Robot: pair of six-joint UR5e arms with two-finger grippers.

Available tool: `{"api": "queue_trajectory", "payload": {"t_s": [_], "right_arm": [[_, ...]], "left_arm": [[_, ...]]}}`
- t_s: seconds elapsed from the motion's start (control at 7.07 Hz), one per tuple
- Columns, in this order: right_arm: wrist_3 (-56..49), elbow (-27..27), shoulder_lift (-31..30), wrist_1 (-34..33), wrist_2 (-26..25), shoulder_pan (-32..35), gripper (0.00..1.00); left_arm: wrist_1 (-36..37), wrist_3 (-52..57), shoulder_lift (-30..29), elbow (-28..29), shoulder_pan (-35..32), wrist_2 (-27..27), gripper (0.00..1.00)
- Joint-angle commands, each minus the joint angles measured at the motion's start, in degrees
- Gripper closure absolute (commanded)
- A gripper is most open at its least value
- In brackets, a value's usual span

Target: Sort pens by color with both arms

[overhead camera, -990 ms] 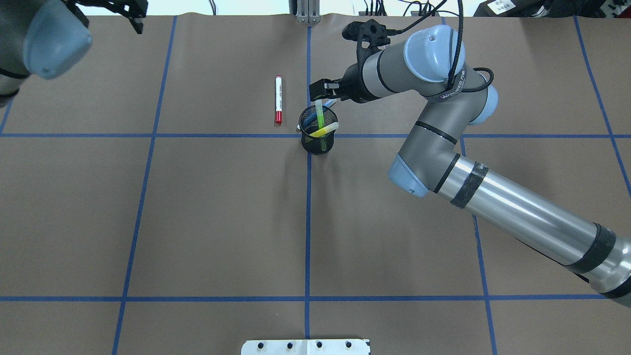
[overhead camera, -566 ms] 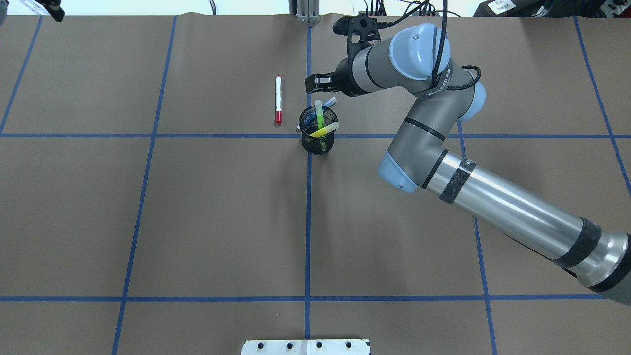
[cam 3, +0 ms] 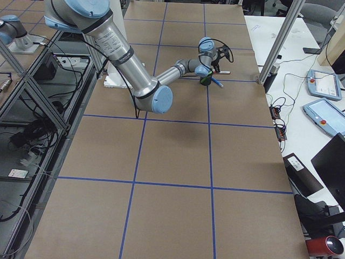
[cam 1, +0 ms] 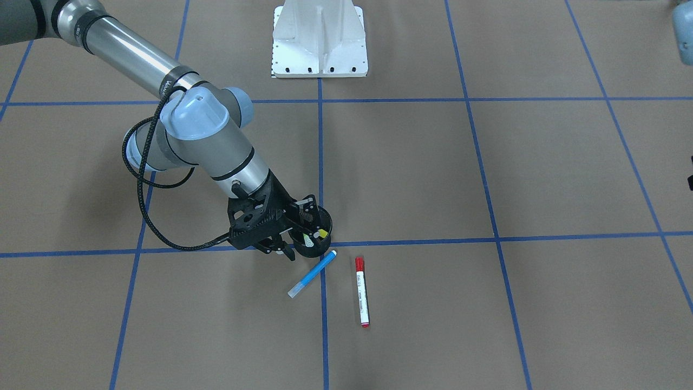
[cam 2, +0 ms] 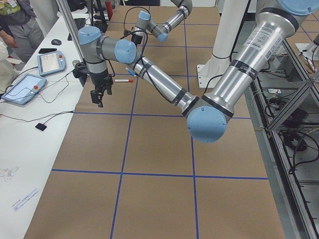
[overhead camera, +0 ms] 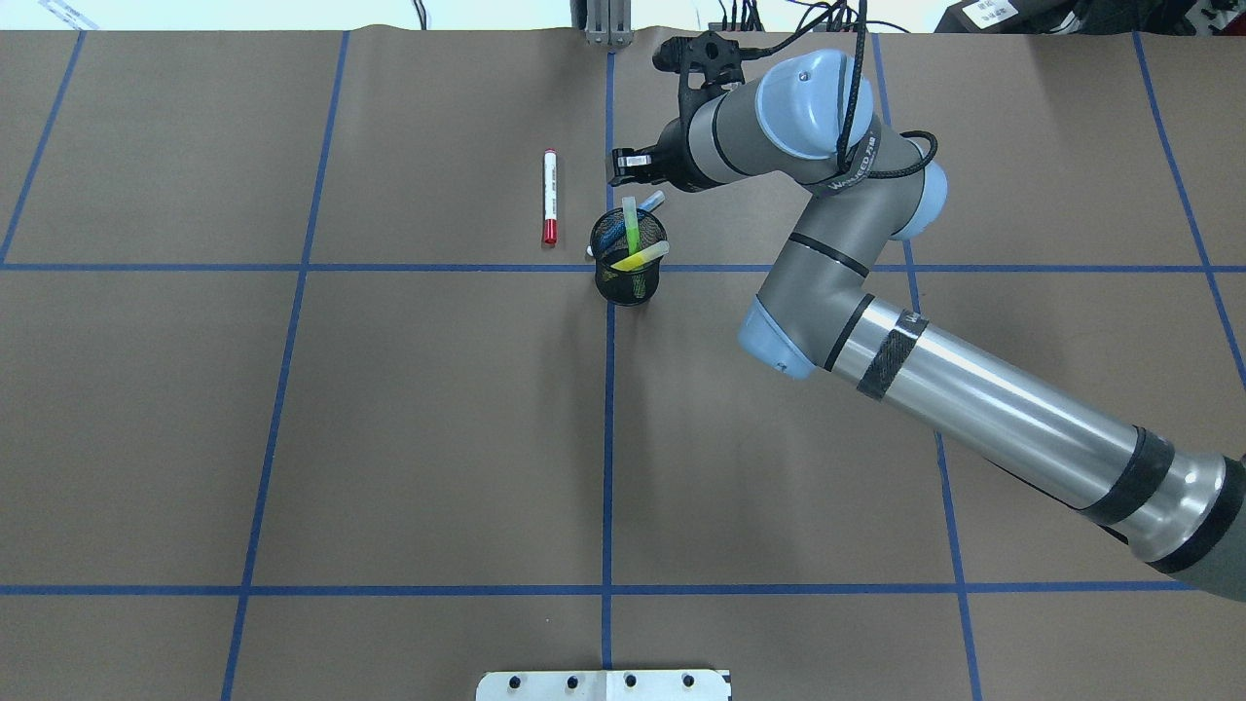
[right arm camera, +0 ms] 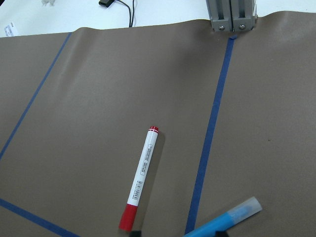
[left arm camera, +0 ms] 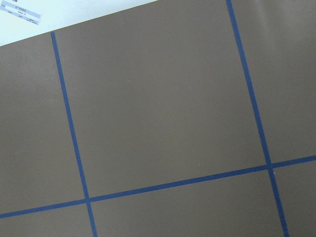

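Note:
A black mesh cup (overhead camera: 629,273) on the middle grid line holds the green highlighter (overhead camera: 630,222) and the yellow highlighter (overhead camera: 640,258). The blue highlighter (cam 1: 311,276) lies on the paper just beyond the cup and also shows in the right wrist view (right arm camera: 224,222). The red-capped white marker (overhead camera: 549,195) lies flat to the left of the cup. My right gripper (overhead camera: 623,164) hovers above and just beyond the cup, looks open, and is empty. My left gripper (cam 2: 98,95) hangs over the table's far-left edge, and it is open and empty.
The white pedestal base (cam 1: 319,40) stands at the robot's edge of the table. A metal post (overhead camera: 608,24) stands at the far edge. Blue tape lines (left arm camera: 173,185) grid the brown paper. Tablets (cam 2: 22,89) lie on the side bench.
My right gripper has moved slightly down and away from the green highlighter's top, toward the far edge. My left arm has swung out of the overhead view. The pens have not moved.

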Motion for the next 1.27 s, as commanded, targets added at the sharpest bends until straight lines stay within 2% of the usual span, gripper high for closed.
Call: {"api": "queue_trajectory", "payload": {"t_s": [0.0,0.28,0.42,0.85,1.13], "right_arm": [[0.30,-0.47,0.46,-0.15,0.00,-0.34,0.45],[0.83,-0.56,0.55,-0.16,0.00,-0.51,0.61],[0.83,-0.65,0.47,-0.16,0.00,-0.69,0.64],[0.83,-0.91,0.47,-0.16,0.00,-1.13,0.64],[0.83,-1.00,0.47,-0.16,0.00,-1.31,0.67]], "left_arm": [[-0.40,9.81,0.98,7.00,-4.42,-0.15,0.01],[-0.58,13.27,1.86,8.35,-5.84,-0.15,0.01],[-0.32,12.75,1.25,8.35,-5.76,-0.15,0.01],[-0.40,0.22,-4.19,7.92,-2.26,-0.68,0.01],[-0.31,-7.07,-4.82,5.55,-0.05,-5.92,0.01]]}}
